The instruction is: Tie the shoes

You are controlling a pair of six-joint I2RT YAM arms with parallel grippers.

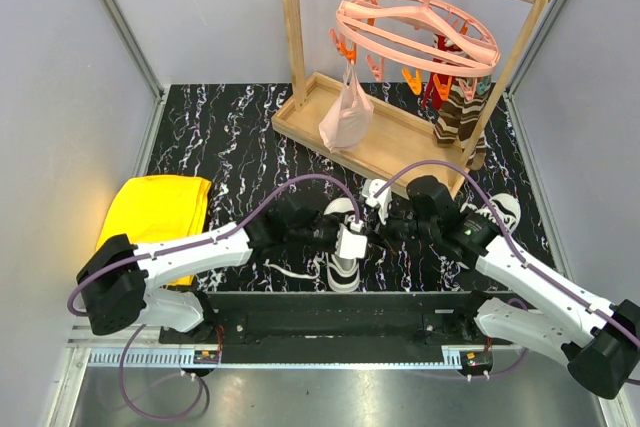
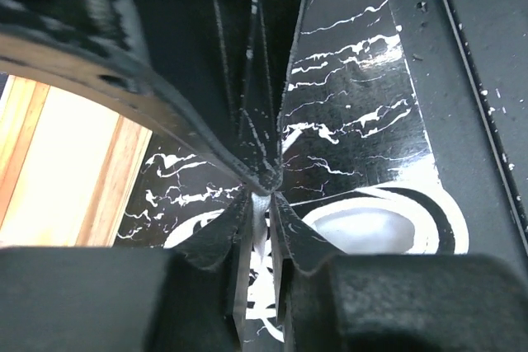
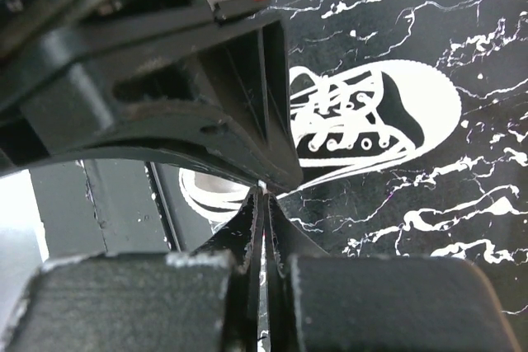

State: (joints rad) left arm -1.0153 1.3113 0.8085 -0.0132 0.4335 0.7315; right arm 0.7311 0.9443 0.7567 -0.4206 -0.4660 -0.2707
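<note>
My two grippers meet tip to tip over the table's middle. In the left wrist view my left gripper [image 2: 262, 205] is shut on a flat white lace [image 2: 262, 228], with a shoe's white opening [image 2: 371, 224] just beyond. My right gripper [image 3: 264, 195] is shut on a thin lace strand [image 3: 346, 172] that runs to a white and black shoe [image 3: 371, 117] standing on its sole. In the top view the left gripper [image 1: 366, 228] and right gripper [image 1: 386, 225] hang above one shoe [image 1: 340, 269]. The other shoe [image 1: 503, 209] lies right, partly hidden by the right arm.
A yellow cloth [image 1: 155, 212] lies at the left. A wooden rack [image 1: 380, 137] stands at the back with a pink clip hanger [image 1: 415, 32], a hanging bag [image 1: 346, 112] and striped socks [image 1: 460, 112]. A loose lace [image 1: 290, 272] trails near the front edge.
</note>
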